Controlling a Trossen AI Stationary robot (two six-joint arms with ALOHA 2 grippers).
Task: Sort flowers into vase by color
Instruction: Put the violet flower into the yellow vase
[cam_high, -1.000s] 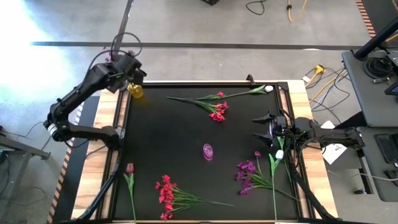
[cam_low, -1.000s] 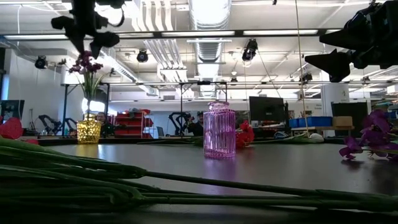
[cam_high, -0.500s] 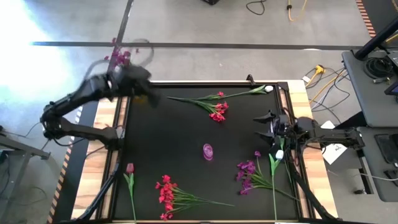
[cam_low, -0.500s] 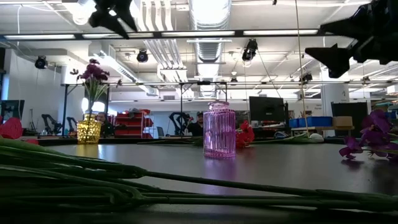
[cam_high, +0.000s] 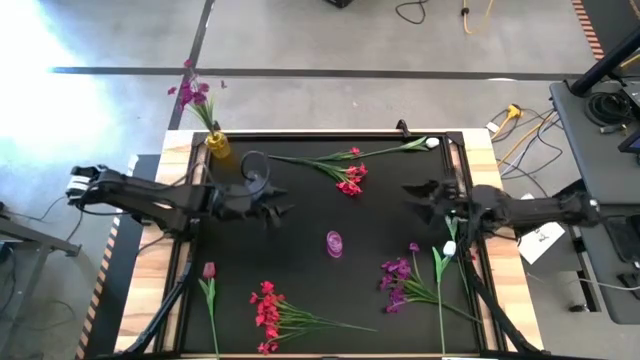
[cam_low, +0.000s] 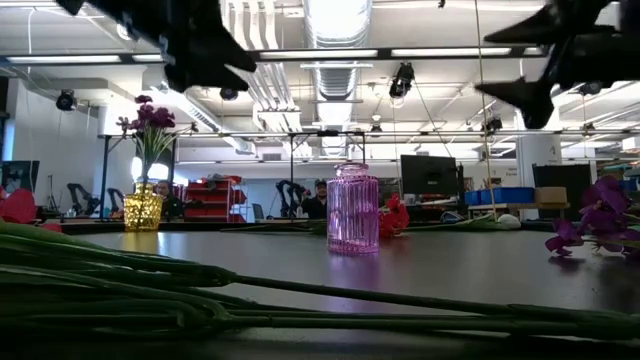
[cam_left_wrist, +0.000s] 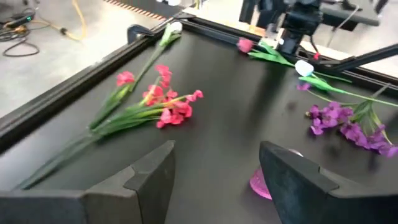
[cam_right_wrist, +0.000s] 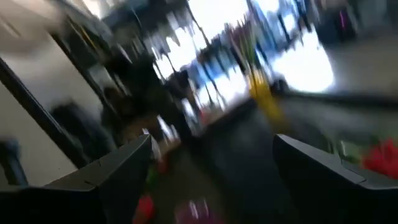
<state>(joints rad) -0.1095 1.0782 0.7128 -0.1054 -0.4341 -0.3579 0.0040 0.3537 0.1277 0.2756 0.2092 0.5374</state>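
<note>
A purple-magenta spray (cam_high: 190, 92) stands with its stem in the yellow vase (cam_high: 217, 147) at the far left corner. The pink vase (cam_high: 334, 243) stands mid-table with nothing in it. A red-pink cluster (cam_high: 349, 178) and a white bud (cam_high: 431, 143) lie on the far side. Purple sprays (cam_high: 398, 281) and another white bud (cam_high: 449, 248) lie near right. A dark red bud (cam_high: 209, 270) and a red-pink cluster (cam_high: 267, 313) lie near left. My left gripper (cam_high: 280, 202) hovers open left of centre, with the pink vase (cam_left_wrist: 267, 184) showing between its fingers. My right gripper (cam_high: 413, 198) hovers open at the right.
The black mat sits inside a raised frame (cam_high: 455, 160) with wooden table edges beyond it. Long green stems (cam_low: 200, 290) lie close along the near edge. Bare mat lies between the two grippers, around the pink vase.
My left gripper has left the yellow vase at the far left corner and swung toward the table's right and near side, out over the mat left of centre. The purple spray stays standing in the yellow vase. My right gripper has shifted slightly toward the left.
</note>
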